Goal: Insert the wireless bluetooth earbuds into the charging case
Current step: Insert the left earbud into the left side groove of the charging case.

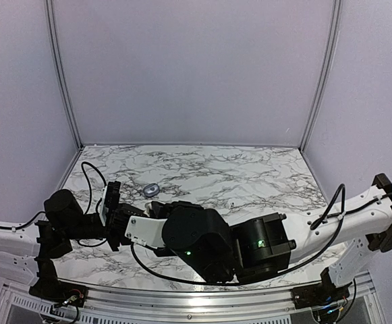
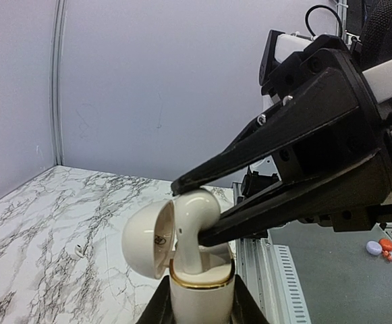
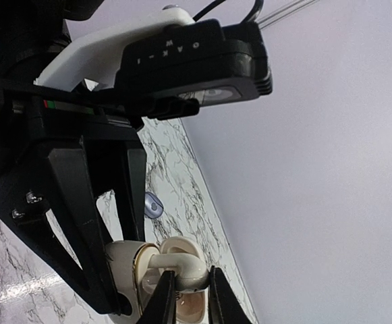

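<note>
Pinched in right hand point(image 3: 190, 289): earbud point(image 2: 197, 210), stem inside case point(image 2: 200, 301) (lid point(image 2: 147, 241) open).

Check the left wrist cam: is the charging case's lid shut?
No, the lid of the charging case stands swung open to the left, and the right fingers hold an earbud stem-down at its mouth.

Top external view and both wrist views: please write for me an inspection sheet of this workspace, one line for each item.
surface: marble table, white with grey veins.
job's things: charging case, lid open; one earbud, stem down in the case.
clutter: small grey oval object on the table; tiny white item, too small to identify.
end effectors: left end effector shut on the charging case; right end effector shut on the earbud.
cables: black cables loop beside both arms.
surroundings: plain pale walls; metal frame rails; small orange and white items on a grey surface past the table edge.
</note>
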`<state>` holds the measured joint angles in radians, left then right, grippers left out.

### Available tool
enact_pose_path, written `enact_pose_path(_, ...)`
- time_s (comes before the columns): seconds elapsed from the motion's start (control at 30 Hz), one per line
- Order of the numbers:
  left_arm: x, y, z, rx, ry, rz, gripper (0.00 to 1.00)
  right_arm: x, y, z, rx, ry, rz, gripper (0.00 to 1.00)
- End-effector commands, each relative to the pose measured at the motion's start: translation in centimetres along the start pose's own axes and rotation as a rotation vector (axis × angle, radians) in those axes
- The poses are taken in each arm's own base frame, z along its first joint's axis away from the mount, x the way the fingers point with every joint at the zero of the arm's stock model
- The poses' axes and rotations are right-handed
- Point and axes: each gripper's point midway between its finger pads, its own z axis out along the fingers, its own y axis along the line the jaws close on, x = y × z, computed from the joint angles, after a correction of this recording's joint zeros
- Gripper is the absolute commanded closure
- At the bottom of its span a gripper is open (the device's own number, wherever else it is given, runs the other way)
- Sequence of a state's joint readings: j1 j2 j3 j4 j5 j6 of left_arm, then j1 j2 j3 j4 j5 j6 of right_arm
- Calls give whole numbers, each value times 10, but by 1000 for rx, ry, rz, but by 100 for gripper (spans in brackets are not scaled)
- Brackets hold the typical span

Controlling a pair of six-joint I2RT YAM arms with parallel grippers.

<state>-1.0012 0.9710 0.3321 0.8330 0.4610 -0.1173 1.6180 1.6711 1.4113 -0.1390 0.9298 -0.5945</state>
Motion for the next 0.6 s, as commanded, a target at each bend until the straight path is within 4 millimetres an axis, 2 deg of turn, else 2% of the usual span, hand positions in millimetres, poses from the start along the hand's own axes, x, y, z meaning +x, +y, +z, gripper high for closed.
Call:
enact_pose_path(0.0,-38,-1,-1,-12,-107,42,100,-1,5,2,-35,-3,20,86)
enact_pose_path(0.57,-46,-1,-3,-18,-132,60,100,-3,10,-2,-85,-20,29,74)
